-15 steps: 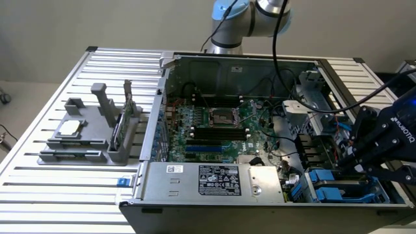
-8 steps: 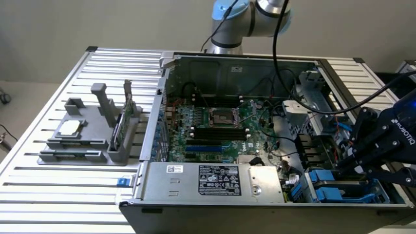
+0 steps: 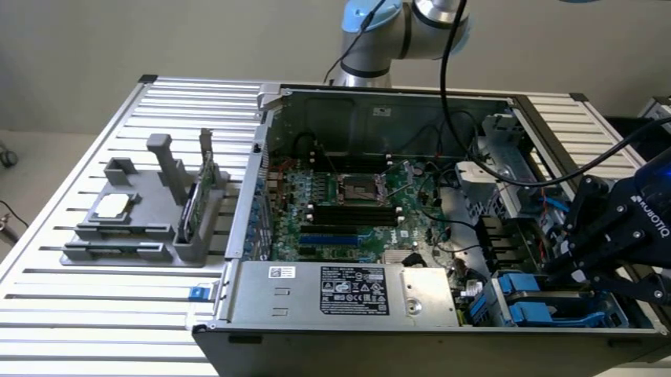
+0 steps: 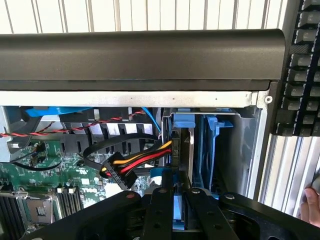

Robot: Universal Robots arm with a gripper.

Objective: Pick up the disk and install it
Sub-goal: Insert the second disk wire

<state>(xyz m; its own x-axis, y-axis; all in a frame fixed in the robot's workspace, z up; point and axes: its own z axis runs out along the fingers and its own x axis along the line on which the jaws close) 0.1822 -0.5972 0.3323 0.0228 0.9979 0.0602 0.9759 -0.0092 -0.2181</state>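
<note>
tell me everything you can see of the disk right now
The disk stands on edge in the drive bay at the case's corner, a thin grey metal slab seen edge-on, framed by its blue plastic carrier. The tool sits right at its near end, fingers closed around the blue edge. A red-yellow-black power cable ends beside it.

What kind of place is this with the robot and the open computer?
Probably a robotics lab or test bench. An open computer case lies on a slatted metal table, a robot arm reaches into it, and a grey tray of parts sits beside it.
</note>
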